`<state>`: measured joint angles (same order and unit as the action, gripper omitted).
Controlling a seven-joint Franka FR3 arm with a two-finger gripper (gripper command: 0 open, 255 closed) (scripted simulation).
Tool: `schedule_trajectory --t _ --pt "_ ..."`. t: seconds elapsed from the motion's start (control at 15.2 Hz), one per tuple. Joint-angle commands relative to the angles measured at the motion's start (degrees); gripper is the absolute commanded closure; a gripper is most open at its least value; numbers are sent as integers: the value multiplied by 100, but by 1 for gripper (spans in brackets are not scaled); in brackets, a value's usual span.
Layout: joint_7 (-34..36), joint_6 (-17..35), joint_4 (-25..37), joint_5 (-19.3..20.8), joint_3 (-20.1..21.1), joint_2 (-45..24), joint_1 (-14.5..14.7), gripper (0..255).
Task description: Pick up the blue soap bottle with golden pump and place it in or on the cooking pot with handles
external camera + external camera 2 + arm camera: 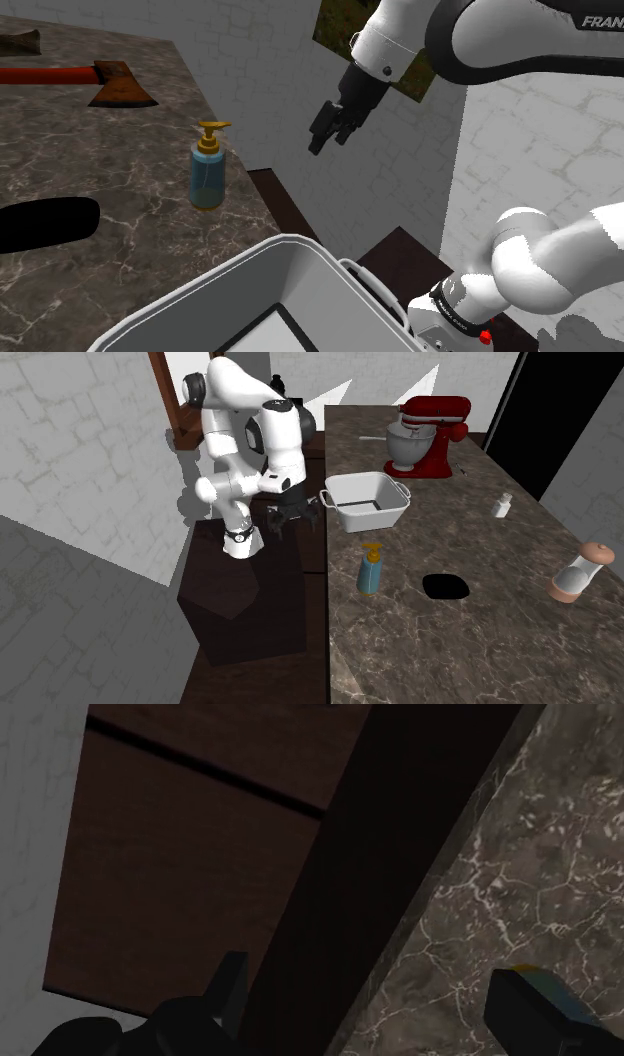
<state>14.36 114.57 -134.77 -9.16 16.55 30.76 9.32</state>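
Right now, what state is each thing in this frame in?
Blue soap bottle, upright on the counter, unheld.
Cooking pot, upright, no lid on.
Tool, open, empty, beside the counter's edge.
Axe, lying flat on the counter.
Stand mixer, upright, bowl in place.

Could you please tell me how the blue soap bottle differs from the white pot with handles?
The blue soap bottle with golden pump is tall and slim, capped by its pump; the white squarish pot with two handles is low, wide and open-topped. The bottle is blue and gold; the pot has plain white walls. Both stand upright on the dark marbled counter, apart from each other.
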Motion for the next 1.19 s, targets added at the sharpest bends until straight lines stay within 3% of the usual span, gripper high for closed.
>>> schedule_trajectory --t 0.0,0.4,0.79,1.12 --pt "182 313 118 -15 203 -265 33 0" --pt "814 1024 728 199 825 -1129 42 0" --pt "1634 1555 1548 863 1454 -2119 -11 0" --pt "1872 1875 1587 1154 1568 -2479 -25 0"
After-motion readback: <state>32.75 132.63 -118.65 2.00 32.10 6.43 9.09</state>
